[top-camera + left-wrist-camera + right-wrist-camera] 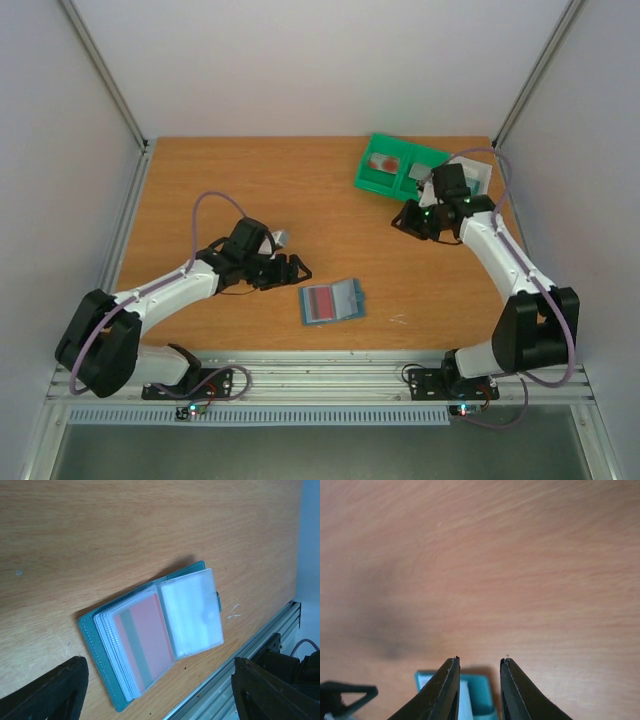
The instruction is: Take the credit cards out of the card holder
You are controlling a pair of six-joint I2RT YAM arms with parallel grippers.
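Observation:
The card holder (330, 302) lies open on the table near the front edge, a blue-grey to teal bifold with clear sleeves. A red credit card (142, 645) with a grey stripe shows inside its left sleeves (107, 645); the right sleeve looks empty. My left gripper (292, 270) hovers just left of the holder, open, its fingers (50, 692) beside the holder without touching it. Another red credit card (383, 162) lies in the green tray (372, 183). My right gripper (402, 222) hangs near that tray, its jaws a narrow gap apart with nothing between them (479, 660).
The green two-compartment tray stands at the back right, with a white tray (478, 176) partly hidden behind the right arm. The metal rail (235, 690) of the table's front edge runs close to the holder. In the right wrist view the holder (485, 695) shows far off.

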